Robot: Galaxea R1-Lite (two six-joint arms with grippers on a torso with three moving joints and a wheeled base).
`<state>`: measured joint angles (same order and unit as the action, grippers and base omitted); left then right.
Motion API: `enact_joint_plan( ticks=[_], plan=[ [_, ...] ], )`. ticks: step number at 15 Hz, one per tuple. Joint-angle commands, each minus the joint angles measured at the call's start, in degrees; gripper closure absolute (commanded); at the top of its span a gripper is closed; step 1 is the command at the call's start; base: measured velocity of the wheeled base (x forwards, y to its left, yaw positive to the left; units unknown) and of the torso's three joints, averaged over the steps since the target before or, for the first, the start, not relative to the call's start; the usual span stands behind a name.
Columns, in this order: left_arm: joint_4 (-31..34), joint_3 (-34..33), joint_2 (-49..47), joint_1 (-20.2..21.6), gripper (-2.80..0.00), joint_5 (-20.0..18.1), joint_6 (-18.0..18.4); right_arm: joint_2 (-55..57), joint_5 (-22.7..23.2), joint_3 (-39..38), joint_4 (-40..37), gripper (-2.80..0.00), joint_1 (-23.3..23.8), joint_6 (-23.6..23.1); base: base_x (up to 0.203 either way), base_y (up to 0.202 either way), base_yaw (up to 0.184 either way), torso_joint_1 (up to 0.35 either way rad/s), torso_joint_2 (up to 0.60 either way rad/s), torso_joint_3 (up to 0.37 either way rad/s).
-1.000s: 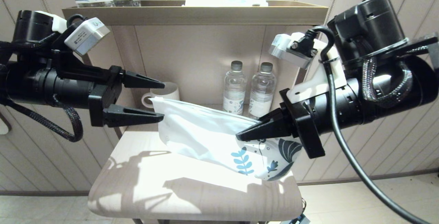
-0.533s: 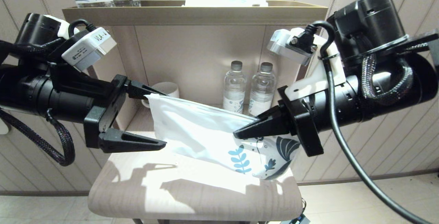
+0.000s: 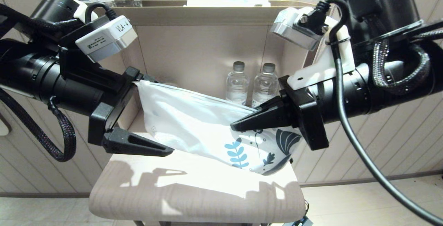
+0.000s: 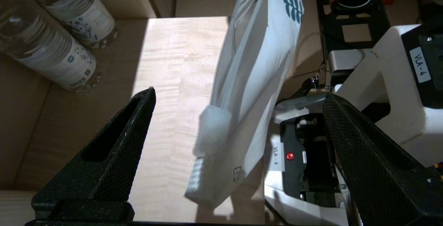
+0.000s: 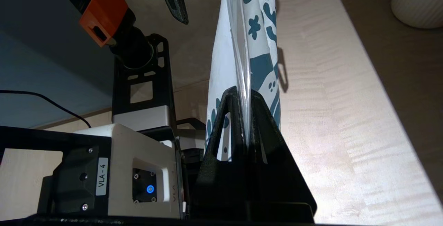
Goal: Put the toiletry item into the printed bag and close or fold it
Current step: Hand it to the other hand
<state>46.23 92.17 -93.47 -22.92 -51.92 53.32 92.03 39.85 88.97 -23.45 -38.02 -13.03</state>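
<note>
Right pincer clamped on printed bag

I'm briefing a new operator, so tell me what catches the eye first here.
The printed bag hangs in mid-air above the pale table, slanting down from the robot's left to its right, leaf prints at the lower end. The right gripper is shut on its top edge near the printed end. The left gripper is open, its fingers spread wide around the plain end. Two water bottles stand behind on the shelf.
</note>
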Motion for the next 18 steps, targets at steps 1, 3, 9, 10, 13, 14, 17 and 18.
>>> enact_joint_plan(
  ticks=[1, 3, 9, 10, 13, 14, 17, 18],
  plan=[
    [0.2, -0.59, -0.49, -0.28, -2.8, -0.46, 0.21, -0.09, 0.36, 0.71, -0.11, 0.0, -0.22, -0.06, 0.0, 0.0, 0.0, 0.0, 0.0, 0.0],
    [-0.26, -1.12, -0.57, -0.28, -2.8, -0.56, 0.21, -0.08, 0.58, 1.12, -0.11, 0.0, -0.5, 0.11, 0.0, 0.0, 0.0, 0.0, 0.0, 0.0],
    [-0.35, -1.29, 0.04, -0.02, -2.8, -1.08, 0.12, -0.09, 0.58, -0.27, -0.15, 0.0, -0.48, 0.16, 0.0, 0.0, 0.0, 0.0, 0.0, 0.0],
    [-0.43, -1.29, 0.07, -0.02, -2.8, -1.08, 0.12, -0.18, 0.58, -1.02, -0.07, 0.0, -0.47, 0.04, 0.0, 0.0, 0.0, 0.0, 0.0, 0.0],
    [-0.44, -1.14, -0.23, -0.02, -2.8, -1.22, 0.12, -0.43, 0.58, -1.17, -0.11, 0.0, -0.39, -0.06, 0.0, 0.0, 0.0, 0.0, 0.0, 0.0],
    [-0.52, -1.12, -0.42, -0.02, -2.8, -1.25, 0.12, -0.44, 0.58, -1.17, -0.11, 0.0, -0.39, -0.06, 0.0, 0.0, 0.0, 0.0, 0.0, 0.0],
    [-0.99, -1.43, -0.58, -0.02, -0.16, -1.44, 0.21, -0.53, 0.58, -1.17, -0.02, 0.0, -0.25, -0.06, 0.0, 0.0, 0.0, 0.0, 0.0, 0.0],
    [-1.21, -1.91, -0.4, 0.07, 0.0, -2.06, 0.19, -0.53, 0.58, -1.0, -0.02, 0.0, -0.13, -0.06, 0.0, 0.0, 0.0, 0.0, 0.0, 0.0]
  ],
)
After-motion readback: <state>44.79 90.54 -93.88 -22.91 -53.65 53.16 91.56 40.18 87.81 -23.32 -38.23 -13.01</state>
